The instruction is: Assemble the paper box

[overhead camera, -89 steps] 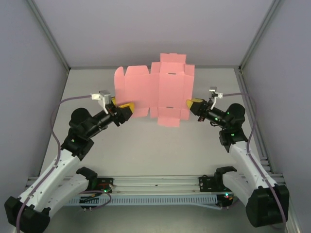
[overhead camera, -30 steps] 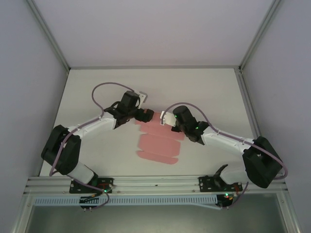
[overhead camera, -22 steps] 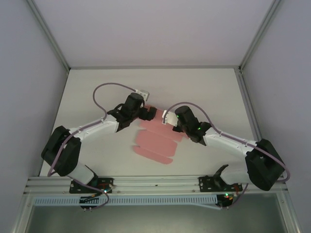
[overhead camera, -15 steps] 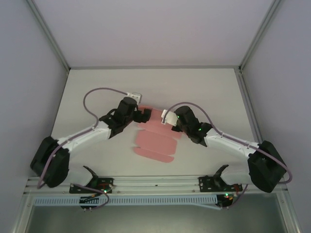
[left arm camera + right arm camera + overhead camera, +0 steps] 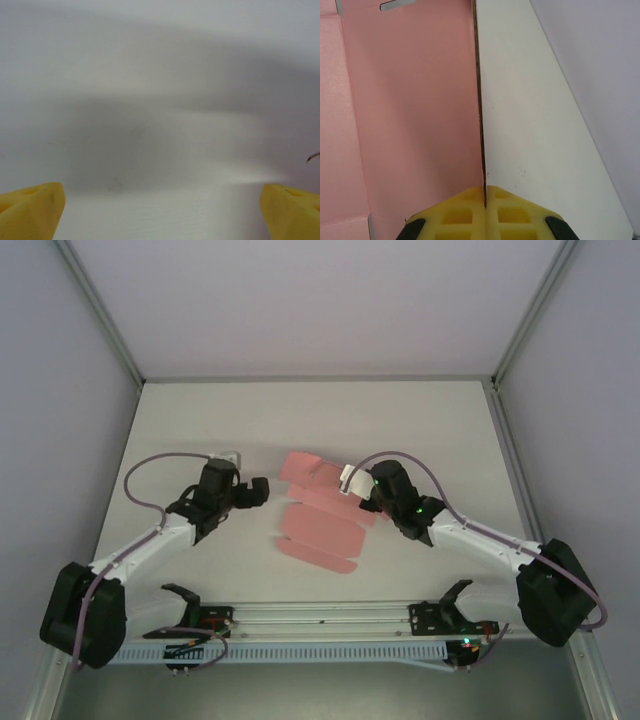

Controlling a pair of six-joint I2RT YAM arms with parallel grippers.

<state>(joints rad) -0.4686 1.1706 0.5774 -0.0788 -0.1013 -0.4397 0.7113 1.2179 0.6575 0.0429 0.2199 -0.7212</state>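
The paper box (image 5: 318, 525) is a flat pink die-cut sheet lying mid-table, its far flap (image 5: 303, 466) raised a little. My right gripper (image 5: 352, 483) is at the sheet's right edge, shut on it. In the right wrist view the yellow fingertips (image 5: 460, 212) meet on the thin pink edge, right gripper (image 5: 484, 192), with the paper box (image 5: 410, 110) stretching away to the left. My left gripper (image 5: 258, 490) stands open, left of the sheet and apart from it. Its yellow fingertips (image 5: 30, 207) sit wide apart over bare table, left gripper (image 5: 162, 215), with nothing between them.
The white table (image 5: 200, 420) is walled by grey panels on the left, right and back. An aluminium rail (image 5: 330, 615) with the arm bases runs along the near edge. A slot cut (image 5: 397, 4) shows in the sheet's far part.
My left gripper has drawn back to the left, off the sheet it was over. The sheet's far flap is now uncovered. The right gripper stays shut on the right edge.
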